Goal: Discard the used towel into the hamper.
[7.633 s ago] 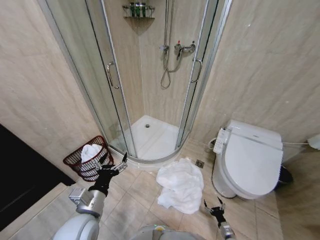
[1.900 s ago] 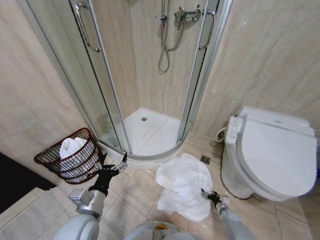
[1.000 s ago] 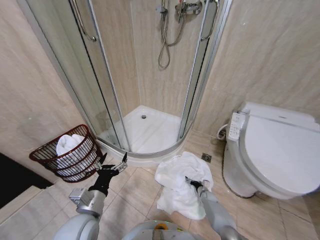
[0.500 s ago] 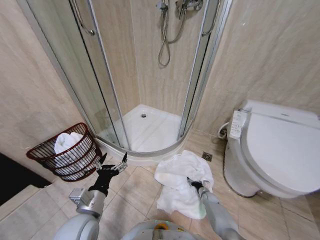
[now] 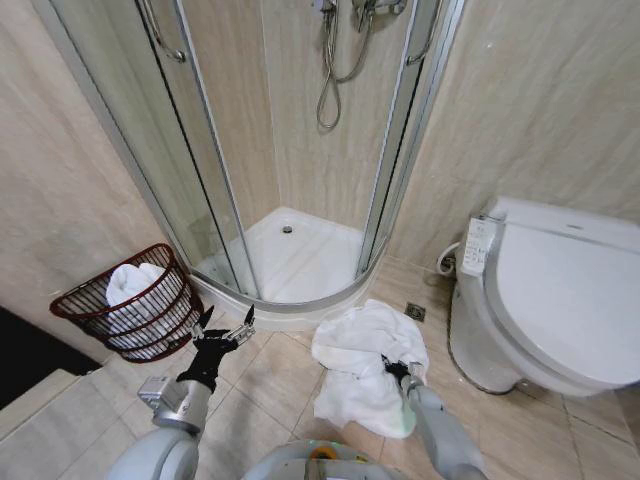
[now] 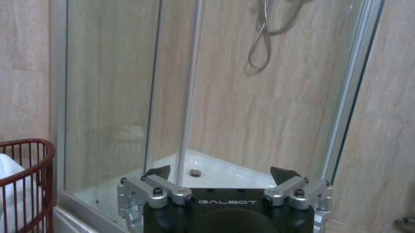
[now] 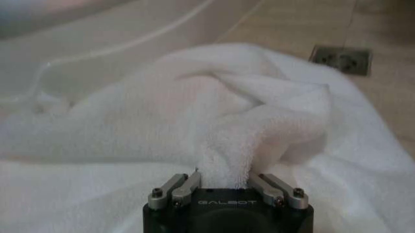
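White towel (image 5: 362,368) lies crumpled on the floor tiles between the shower and the toilet. The right gripper (image 7: 224,180) has closed on a fold of it, nothing lifted yet. The hamper (image 5: 128,302), well apart at the left, already holds white cloth. The left gripper (image 6: 220,175) waits open near it.

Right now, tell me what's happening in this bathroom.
The robot's right gripper is down on the crumpled white towel on the tiled floor in front of the glass shower enclosure, its fingers closed on a raised fold of the cloth. The towel has not left the floor. The left gripper hangs open and idle, just beside the round reddish-brown openwork hamper against the wall, which already holds another white towel. A white toilet stands on the robot's right.
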Tool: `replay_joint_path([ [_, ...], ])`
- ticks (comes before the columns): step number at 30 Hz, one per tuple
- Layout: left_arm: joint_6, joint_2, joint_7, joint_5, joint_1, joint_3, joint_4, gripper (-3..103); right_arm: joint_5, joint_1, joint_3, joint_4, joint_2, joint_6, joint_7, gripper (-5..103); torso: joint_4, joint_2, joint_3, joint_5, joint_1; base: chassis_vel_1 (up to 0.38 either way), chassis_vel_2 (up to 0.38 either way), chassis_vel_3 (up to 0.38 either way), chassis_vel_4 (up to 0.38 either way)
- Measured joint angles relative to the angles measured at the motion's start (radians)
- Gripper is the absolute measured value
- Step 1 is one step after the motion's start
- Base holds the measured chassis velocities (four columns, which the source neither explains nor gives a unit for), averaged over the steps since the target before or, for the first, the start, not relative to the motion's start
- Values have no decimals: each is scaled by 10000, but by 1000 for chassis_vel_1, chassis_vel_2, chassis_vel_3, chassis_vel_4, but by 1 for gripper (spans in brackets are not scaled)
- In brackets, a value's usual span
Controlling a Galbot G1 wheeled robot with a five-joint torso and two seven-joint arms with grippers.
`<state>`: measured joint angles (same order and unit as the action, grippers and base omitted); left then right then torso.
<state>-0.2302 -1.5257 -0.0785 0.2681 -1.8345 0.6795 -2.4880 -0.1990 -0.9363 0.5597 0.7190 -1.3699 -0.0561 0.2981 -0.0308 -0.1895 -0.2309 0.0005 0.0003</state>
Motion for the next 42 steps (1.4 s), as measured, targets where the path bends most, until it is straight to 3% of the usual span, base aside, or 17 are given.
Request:
replay_joint_path([
  [15, 0, 0, 0, 0, 0, 0, 0, 100, -493, -1039, -43, 3222, 495, -372, -75, 18, -1, -52, -33, -5, -2, 0, 0, 0, 0],
  [22, 0, 0, 0, 0, 0, 0, 0, 100, -792, -1770, -79, 5708, 722, -184, -226, 18, -1, -63, -42, -6, -2, 0, 0, 0, 0],
  [26, 0, 0, 0, 0, 0, 0, 0, 100, -813, -2734, 26, 8691, 997, -78, -398, 18, 0, -72, -49, -2, -3, 0, 0, 0, 0],
  [29, 0, 0, 0, 0, 0, 0, 0, 100, -860, -2982, 90, 9515, 1083, -17, -449, 18, 0, -76, -49, -13, -3, 0, 0, 0, 0],
  [31, 0, 0, 0, 0, 0, 0, 0, 100, -964, -3346, 172, 10737, 1181, 101, -539, 18, 0, -78, -53, 1, -3, 0, 0, 0, 0],
  [42, 0, 0, 0, 0, 0, 0, 0, 100, -1504, -4092, 603, 14173, 1767, 372, -788, 18, 0, -87, -59, -6, -3, 0, 0, 0, 0],
])
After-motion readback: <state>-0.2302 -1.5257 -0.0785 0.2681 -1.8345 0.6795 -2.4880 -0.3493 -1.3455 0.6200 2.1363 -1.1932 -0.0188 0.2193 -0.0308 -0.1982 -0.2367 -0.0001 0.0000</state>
